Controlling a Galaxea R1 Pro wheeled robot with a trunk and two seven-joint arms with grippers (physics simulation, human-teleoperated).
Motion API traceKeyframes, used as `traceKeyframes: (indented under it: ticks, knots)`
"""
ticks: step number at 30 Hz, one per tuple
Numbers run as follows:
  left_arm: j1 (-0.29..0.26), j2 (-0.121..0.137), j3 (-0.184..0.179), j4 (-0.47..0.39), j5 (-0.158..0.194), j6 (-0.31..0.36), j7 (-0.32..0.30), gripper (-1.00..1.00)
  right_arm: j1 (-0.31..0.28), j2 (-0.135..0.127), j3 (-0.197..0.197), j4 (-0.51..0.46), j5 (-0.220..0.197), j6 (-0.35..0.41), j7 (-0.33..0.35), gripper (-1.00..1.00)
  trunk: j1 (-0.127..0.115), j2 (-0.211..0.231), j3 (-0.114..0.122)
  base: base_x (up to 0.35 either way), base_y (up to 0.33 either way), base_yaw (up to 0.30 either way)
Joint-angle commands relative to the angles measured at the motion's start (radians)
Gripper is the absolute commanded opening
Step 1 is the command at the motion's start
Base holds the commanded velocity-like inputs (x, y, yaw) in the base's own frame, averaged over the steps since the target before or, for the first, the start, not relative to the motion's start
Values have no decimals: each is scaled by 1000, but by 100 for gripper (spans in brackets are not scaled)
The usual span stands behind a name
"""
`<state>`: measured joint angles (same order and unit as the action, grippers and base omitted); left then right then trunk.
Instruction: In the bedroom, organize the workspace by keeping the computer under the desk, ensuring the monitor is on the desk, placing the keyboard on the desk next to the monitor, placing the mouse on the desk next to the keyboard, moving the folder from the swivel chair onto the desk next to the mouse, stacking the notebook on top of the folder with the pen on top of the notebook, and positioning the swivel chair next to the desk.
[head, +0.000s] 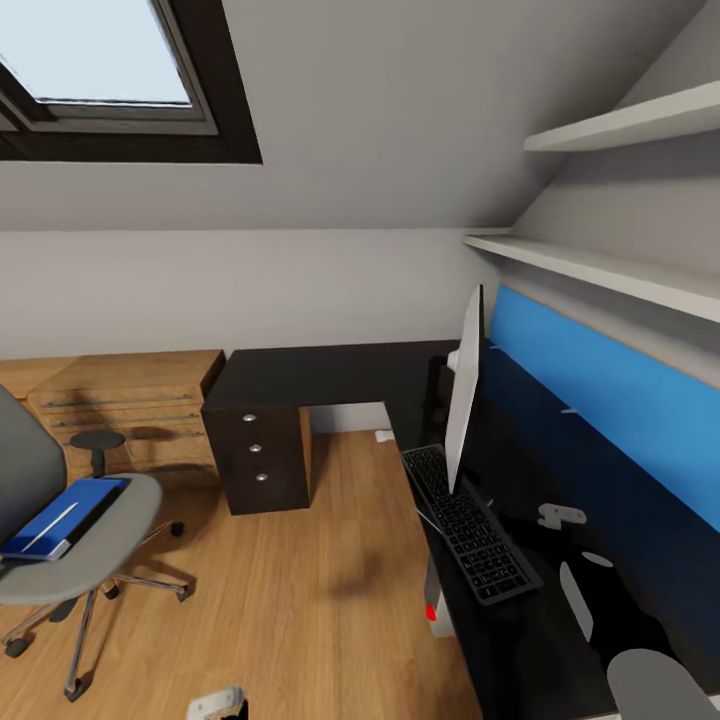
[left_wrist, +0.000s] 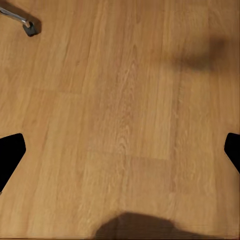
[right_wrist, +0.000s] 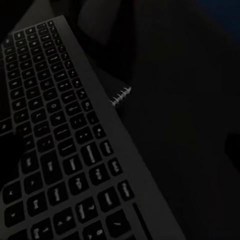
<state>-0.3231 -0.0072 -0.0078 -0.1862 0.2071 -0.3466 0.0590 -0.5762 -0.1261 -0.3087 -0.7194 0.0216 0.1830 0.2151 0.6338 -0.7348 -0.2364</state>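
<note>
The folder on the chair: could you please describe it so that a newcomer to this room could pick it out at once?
Start at the grey padded swivel chair on the wooden floor, left of the glossy black L-shaped desk. On its seat lies the thin, flat, bright blue folder with white page edges. It is the only blue item on the chair, which is otherwise grey.

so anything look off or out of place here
Yes: the keyboard sits askew, its far-left corner reaching the desk edge, and the folder lies on the chair seat rather than the desk.
</note>
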Motion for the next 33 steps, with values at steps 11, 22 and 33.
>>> traceKeyframes:
  ticks: [11, 22, 33]
  knots:
    - [-1, 5, 3, -267, 3, 296, 2, 100, -1, 0, -4, 11, 2, 11, 6, 100, 42, -78, -36, 0, 0, 0]
    - [-1, 3, 95, -322, 22, 367, -18, 100, -1, 0, -6, 12, 0, 15, 6, 100, 85, -155, -70, 0, 0, 0]
    - [-1, 4, 115, -311, 26, 366, -18, 100, -1, -1, -14, 13, -23, 17, 6, 100, 127, -232, -105, 0, 0, 0]
